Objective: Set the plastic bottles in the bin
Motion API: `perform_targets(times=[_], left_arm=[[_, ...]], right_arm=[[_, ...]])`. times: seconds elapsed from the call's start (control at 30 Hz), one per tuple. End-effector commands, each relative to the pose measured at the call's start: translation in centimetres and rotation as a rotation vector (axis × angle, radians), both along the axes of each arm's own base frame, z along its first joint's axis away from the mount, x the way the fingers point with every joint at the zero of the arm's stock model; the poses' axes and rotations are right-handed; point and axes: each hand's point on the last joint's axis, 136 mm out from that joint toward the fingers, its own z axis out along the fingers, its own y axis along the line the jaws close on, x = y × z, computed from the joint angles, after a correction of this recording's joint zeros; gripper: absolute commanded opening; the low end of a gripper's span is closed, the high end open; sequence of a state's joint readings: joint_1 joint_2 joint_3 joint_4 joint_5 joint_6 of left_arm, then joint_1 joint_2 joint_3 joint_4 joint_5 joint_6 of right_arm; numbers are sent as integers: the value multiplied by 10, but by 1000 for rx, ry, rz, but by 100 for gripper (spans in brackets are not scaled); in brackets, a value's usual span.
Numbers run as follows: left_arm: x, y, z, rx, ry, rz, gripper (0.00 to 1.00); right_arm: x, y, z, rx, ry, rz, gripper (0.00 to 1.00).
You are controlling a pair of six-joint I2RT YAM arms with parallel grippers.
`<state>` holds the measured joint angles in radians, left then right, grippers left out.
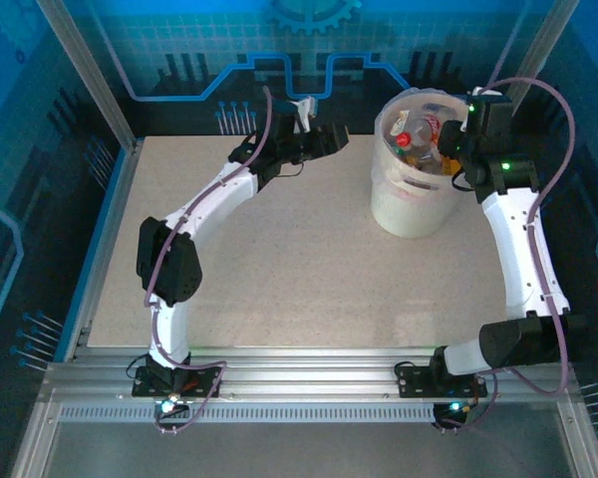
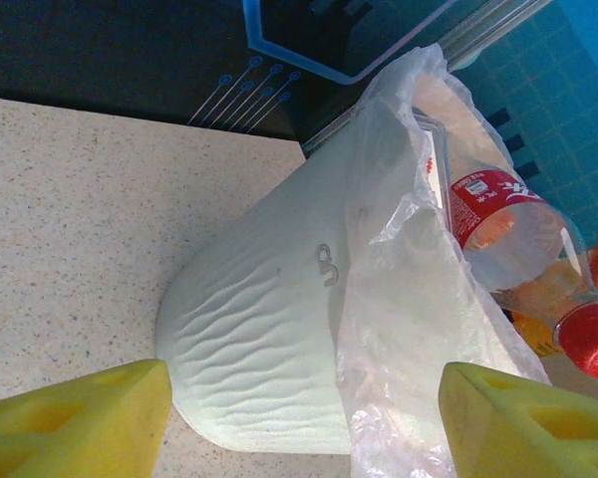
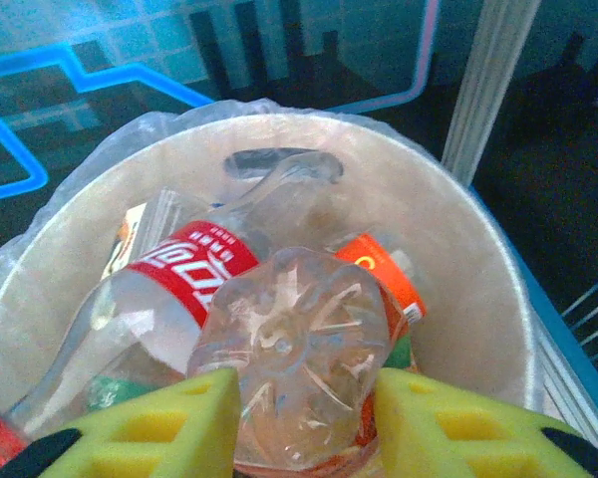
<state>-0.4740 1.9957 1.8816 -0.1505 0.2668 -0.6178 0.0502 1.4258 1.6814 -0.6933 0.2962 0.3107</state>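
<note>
The bin [image 1: 409, 204] stands at the back right of the table, a whitish bucket with a thin plastic liner and several plastic bottles [image 1: 419, 129] inside. My right gripper [image 1: 450, 139] hangs over its right rim. In the right wrist view this gripper [image 3: 304, 418] is part open at a clear bottle [image 3: 294, 339], whose base faces the camera. Under it lie a red-labelled bottle [image 3: 184, 269] and an orange-labelled bottle [image 3: 384, 274]. My left gripper [image 1: 329, 139] is open at the back middle, empty and pointed at the bin [image 2: 269, 319]. A red-labelled bottle [image 2: 493, 204] sticks out of the rim.
Blue enclosure walls and metal posts [image 1: 90, 70] close in the table at the back and sides. The liner [image 2: 399, 329] drapes down the bin's outer wall. Bare tabletop [image 1: 279, 259] lies between the arms.
</note>
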Motion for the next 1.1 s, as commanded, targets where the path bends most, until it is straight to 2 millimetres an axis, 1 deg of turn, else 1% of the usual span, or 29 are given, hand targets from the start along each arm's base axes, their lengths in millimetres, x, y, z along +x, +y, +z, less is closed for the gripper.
perform_targets(times=[0.0,0.13,0.23,0.4,0.5,0.63,0.73,0.8,0.97,1.07], left_arm=[[-8,4,27,-15,-70,-19,72],[-8,5,25,-13,-65,-16,72],[-9,5,25,-12,-67,-17,72],[-10,7,26,-10,-75,-14,72],[-11,8,26,-10,-75,-10,72],[-10,9,25,-10,-71,-8,72],[-9,11,27,-12,-73,-5,72],[-10,13,28,-13,-75,-1,73],[-11,24,36,-15,-93,25,81],[-13,38,42,-10,-109,59,88]], right_arm=[[-6,13,-21,55,53,69,34],[-11,19,-41,74,91,84,32],[-16,19,-54,81,111,79,33],[-21,16,-69,75,146,62,34],[-23,15,-73,68,157,57,36],[-25,17,-63,61,145,66,42],[-29,18,-48,54,122,73,47],[-34,19,-37,51,104,76,53],[-50,21,-9,48,56,96,69],[-66,18,7,40,24,89,75]])
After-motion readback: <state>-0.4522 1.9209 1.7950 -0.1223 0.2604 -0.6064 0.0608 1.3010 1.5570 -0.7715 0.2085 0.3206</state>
